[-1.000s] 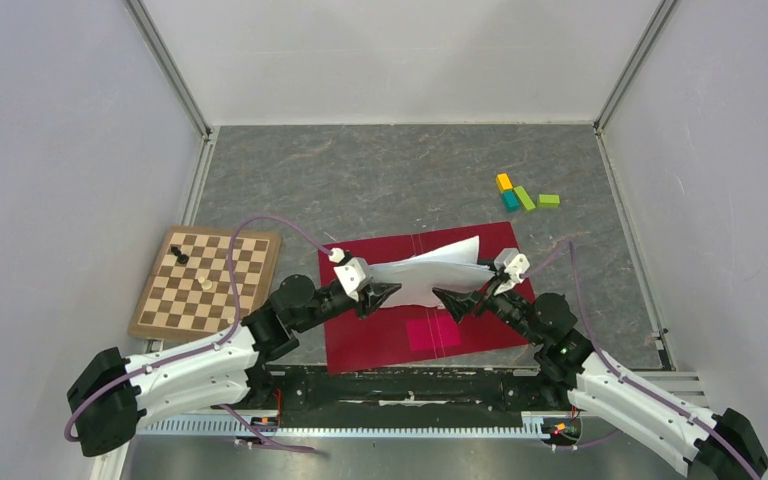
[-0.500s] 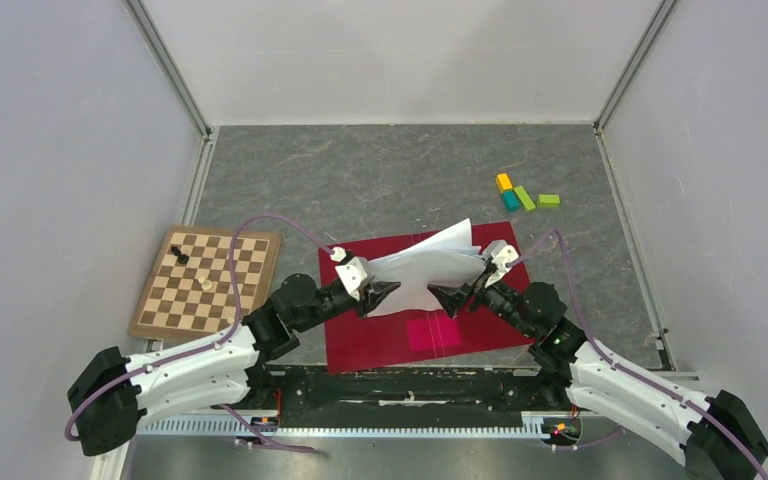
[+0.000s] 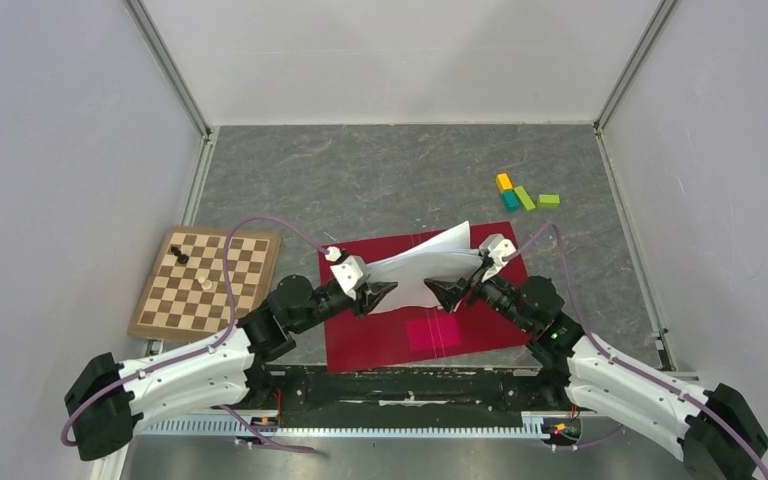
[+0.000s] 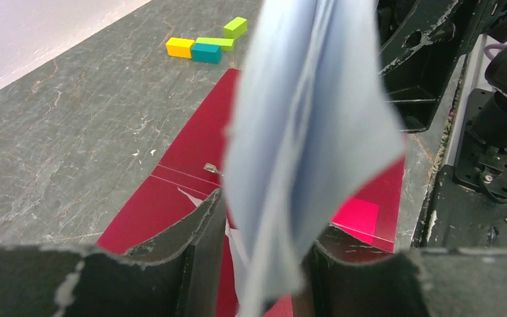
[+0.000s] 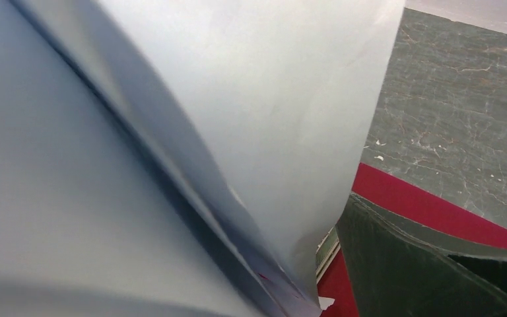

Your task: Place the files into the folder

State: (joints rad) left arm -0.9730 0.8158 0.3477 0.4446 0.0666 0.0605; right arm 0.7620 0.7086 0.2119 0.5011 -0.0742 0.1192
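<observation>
Two robot arms meet over an opened crimson folder lying flat on the grey table, with the files, a few loose white sheets, bowed up between them and lifted clear of the red cover. The left hand appears to pinch the near-left edge of the bundle, its two dark fingers pressed to either side of the sagging paper in the left wrist view. The right hand stands wide open with the opposite edge of the sheets inside its mouth, clamping nothing. Paper fills most of the right wrist view, so exactly where the sheets touch that hand is hard to make out. The sheets look light and limp: they buckle and fan apart when pushed from both ends, and smooth leaves can slide over one another. The steadier hold is likely a firm pinch across the whole stack close to one edge, with the far side lowered first so the pages flatten onto the folder beside its pink square. A chessboard and coloured blocks lie well apart.
</observation>
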